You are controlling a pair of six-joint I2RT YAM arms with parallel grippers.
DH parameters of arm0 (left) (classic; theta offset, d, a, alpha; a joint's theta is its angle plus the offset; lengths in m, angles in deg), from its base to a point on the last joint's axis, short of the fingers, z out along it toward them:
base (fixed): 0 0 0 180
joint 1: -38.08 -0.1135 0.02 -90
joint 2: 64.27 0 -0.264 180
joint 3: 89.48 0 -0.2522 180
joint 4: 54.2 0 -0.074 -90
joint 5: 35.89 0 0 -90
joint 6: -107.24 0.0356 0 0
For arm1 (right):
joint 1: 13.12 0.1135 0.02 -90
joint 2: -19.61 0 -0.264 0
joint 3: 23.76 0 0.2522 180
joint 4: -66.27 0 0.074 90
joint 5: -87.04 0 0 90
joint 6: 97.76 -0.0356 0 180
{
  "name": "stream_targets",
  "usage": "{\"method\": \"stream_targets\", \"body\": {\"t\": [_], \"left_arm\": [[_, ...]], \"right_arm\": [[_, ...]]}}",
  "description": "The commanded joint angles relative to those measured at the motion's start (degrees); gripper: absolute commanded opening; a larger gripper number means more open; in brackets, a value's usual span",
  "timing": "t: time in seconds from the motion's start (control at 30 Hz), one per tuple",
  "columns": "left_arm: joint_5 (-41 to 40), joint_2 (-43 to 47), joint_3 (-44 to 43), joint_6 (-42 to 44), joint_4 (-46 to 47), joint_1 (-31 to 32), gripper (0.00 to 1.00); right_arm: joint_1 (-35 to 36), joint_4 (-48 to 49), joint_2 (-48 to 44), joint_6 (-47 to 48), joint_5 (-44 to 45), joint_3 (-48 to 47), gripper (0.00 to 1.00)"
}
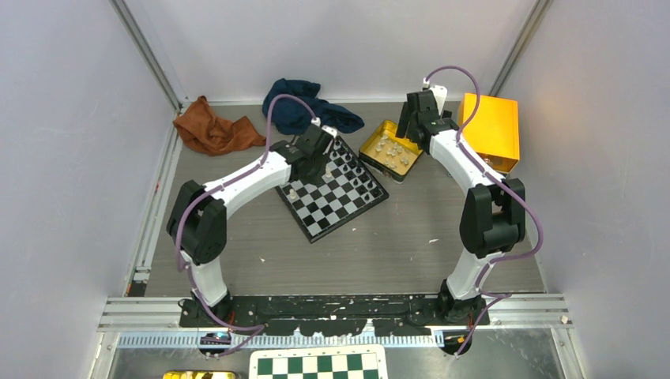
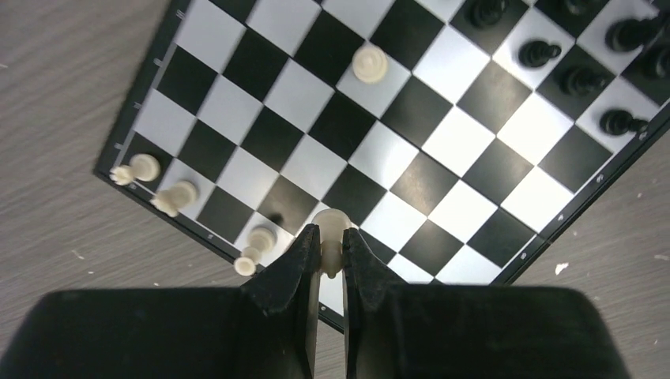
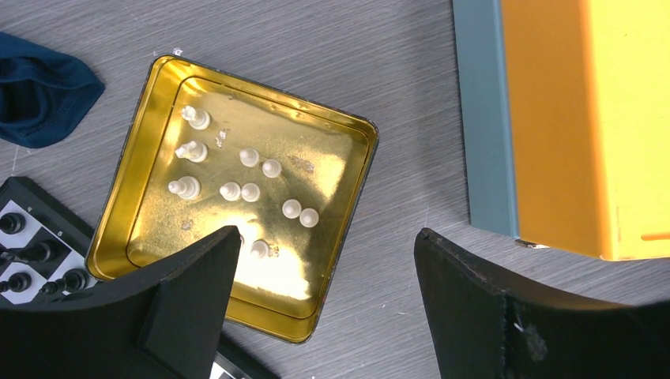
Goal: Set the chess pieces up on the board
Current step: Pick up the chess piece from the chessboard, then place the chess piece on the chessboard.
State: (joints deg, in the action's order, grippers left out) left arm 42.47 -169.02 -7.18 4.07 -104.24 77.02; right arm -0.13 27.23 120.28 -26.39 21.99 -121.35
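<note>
left gripper (image 2: 330, 238) jaws narrow, pinching one white piece (image 2: 332, 224) by its upper body, raised over the board (image 1: 336, 207) at the board's 6 o'clock edge in the wrist view. right gripper (image 3: 325, 238) jaws wide, holding nothing, hovering over the gold tin (image 3: 370, 139) where loose white pieces (image 3: 250, 192) lie. black pieces (image 2: 540, 53) line the 1 o'clock edge. risks: nearest placed white neighbour (image 2: 257, 243) sits just beside at 9 o'clock, so opening fingers could clip it. the grip is high on a tiny piece, so it may tip or land across two squares on release. it's an edge square, so a slip rolls it off the rim. tin pieces are clustered, so the right side may catch two.
</note>
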Motion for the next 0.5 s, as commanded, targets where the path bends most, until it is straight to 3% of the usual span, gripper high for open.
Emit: {"method": "stream_targets", "body": {"t": [0.0,0.47], "left_arm": [[-6.27,2.69,-4.07,-1.90,-2.01,-0.35,0.04],[-6.53,3.63,-1.52,-10.70,-3.94,-7.35,0.00]], "right_arm": [[-0.20,2.09,0.01,0.35,0.72,-2.19,0.86],[-0.08,1.98,0.32,0.45,0.29,-2.80,0.86]]}}
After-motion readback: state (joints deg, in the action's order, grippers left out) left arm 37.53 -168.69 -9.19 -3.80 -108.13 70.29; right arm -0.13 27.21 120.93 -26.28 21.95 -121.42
